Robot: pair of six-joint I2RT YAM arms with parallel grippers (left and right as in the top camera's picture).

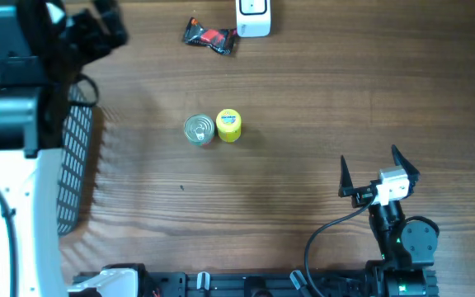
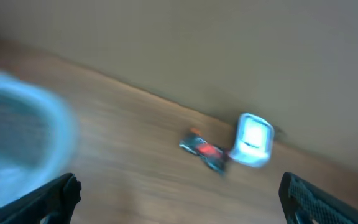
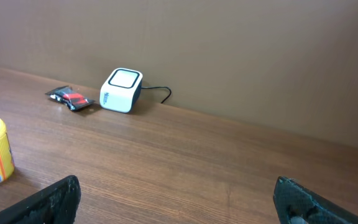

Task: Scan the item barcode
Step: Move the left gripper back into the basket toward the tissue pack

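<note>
Standing side by side mid-table point(image 1: 303, 99), the silver can point(image 1: 199, 129) and yellow tub point(image 1: 229, 125) are sitting well apart from the white scanner point(image 1: 253, 16) and red-black packet point(image 1: 210, 37), while the left pincer point(image 2: 179, 199) and the right pincer point(image 1: 369, 161) are hanging released, grasping nothing.

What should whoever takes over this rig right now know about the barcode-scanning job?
Left tool: open, empty, at the far left by the mesh basket, facing the scanner.
Right tool: open, empty, at the near right, apart from every item.
Things: white scanner at the far edge, with the black-and-red packet just left of it. The silver can and yellow tub stand side by side in the middle.
Done: no item picked up yet.
Left: grasp an item and show its barcode to the scanner.
</note>
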